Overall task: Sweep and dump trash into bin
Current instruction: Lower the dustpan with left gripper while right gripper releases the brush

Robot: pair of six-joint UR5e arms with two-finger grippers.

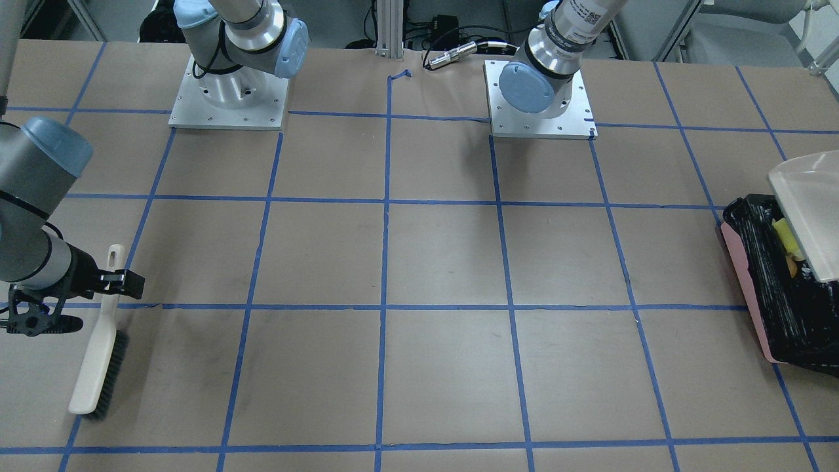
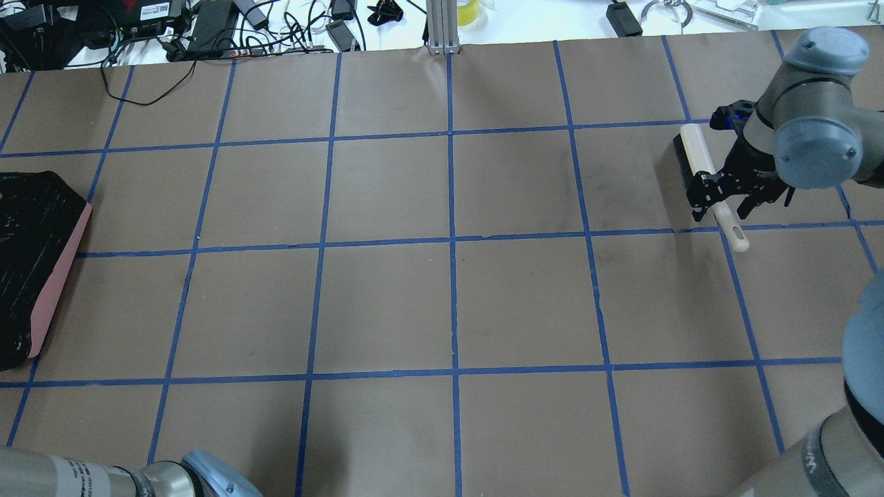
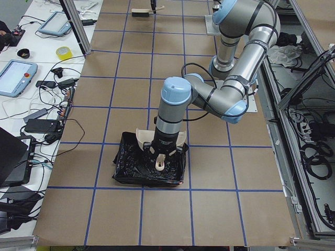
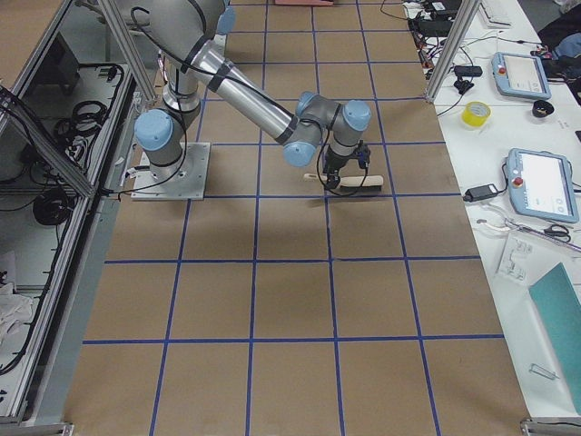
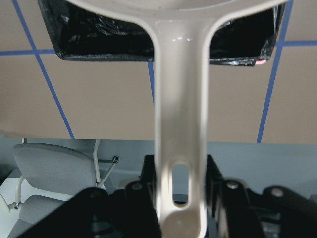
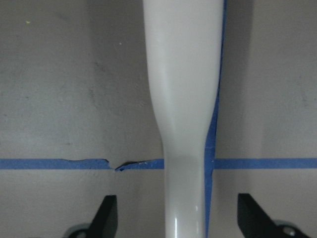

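Observation:
My left gripper [image 5: 181, 173] is shut on the handle of the beige dustpan [image 1: 809, 210], which is tipped over the pink bin with a black bag [image 1: 763, 288]. In the bin, below the pan's lip, lie the yellow sponge piece [image 1: 784, 237] and an orange lump [image 1: 791, 267]. The cream wedge is hidden. My right gripper [image 2: 722, 199] is open, its fingers on either side of the cream brush's handle [image 6: 182, 99] without touching it. The brush [image 1: 98, 367] lies on the table.
The brown table [image 2: 449, 297] carries a blue tape grid. The bin [image 2: 34, 262] sits at the table's end on my left. Cables and devices [image 2: 207, 27] lie beyond the far edge. The two arm bases [image 1: 229, 98] stand at the robot's side.

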